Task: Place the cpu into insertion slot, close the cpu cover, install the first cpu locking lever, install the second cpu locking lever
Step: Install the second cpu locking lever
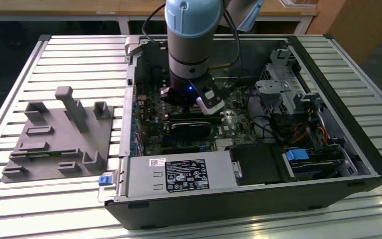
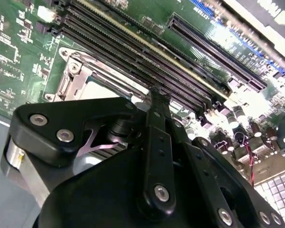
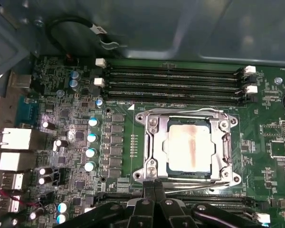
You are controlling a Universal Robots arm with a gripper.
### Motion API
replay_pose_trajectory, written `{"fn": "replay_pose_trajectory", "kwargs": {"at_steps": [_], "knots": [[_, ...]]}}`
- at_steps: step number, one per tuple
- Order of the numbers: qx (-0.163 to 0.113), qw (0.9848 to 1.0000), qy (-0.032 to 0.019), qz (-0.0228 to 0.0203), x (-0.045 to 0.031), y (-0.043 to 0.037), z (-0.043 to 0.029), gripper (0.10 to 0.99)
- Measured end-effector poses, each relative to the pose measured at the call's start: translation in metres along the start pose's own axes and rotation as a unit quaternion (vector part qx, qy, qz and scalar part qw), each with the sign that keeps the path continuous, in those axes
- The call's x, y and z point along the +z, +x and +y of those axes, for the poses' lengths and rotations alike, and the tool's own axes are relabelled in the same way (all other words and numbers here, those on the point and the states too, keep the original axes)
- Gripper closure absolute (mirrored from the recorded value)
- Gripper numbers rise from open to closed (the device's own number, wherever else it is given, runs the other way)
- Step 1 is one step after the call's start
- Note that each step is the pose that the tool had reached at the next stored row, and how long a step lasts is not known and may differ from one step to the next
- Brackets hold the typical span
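The cpu (image 3: 187,145), a pale silver square with a brownish smear, lies in the socket on the green motherboard. The cpu cover (image 3: 153,142), a silvery frame, lies flat around it, and the chip shows through its window. My gripper (image 3: 154,184) is at the socket's edge with its black fingers pressed together and nothing visible between them. A thin metal lever rod (image 3: 194,179) runs along that edge. Whether the levers are latched I cannot tell. In the second wrist view the gripper (image 2: 156,95) stands over the cover (image 2: 78,78). In the exterior view the gripper (image 1: 194,104) is down inside the open computer case (image 1: 244,204).
Memory slots (image 3: 175,80) run along the far side of the socket, and capacitors (image 3: 91,145) stand beside it. The grey power supply box (image 1: 177,174) fills the case's front. Drive cages and cables (image 1: 297,114) are on the exterior view's right. A grey fixture block (image 1: 61,137) lies on the slatted table.
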State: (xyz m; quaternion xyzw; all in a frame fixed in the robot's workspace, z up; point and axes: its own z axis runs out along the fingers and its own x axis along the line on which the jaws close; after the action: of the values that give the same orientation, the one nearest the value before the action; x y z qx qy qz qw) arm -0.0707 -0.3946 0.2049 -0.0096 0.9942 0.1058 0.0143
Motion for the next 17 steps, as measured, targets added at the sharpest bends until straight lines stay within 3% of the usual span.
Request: {"fn": "replay_pose_trajectory", "kwargs": {"at_steps": [6, 13, 17], "knots": [[0.001, 0.9999, -0.0156, -0.0004, -0.0016, 0.0017, -0.0071, 0.98], [0.001, 0.9995, -0.032, -0.0008, 0.0022, 0.0043, -0.0088, 0.98], [0.001, 0.9993, -0.0367, -0.0009, 0.0074, 0.0048, -0.01, 0.98]]}}
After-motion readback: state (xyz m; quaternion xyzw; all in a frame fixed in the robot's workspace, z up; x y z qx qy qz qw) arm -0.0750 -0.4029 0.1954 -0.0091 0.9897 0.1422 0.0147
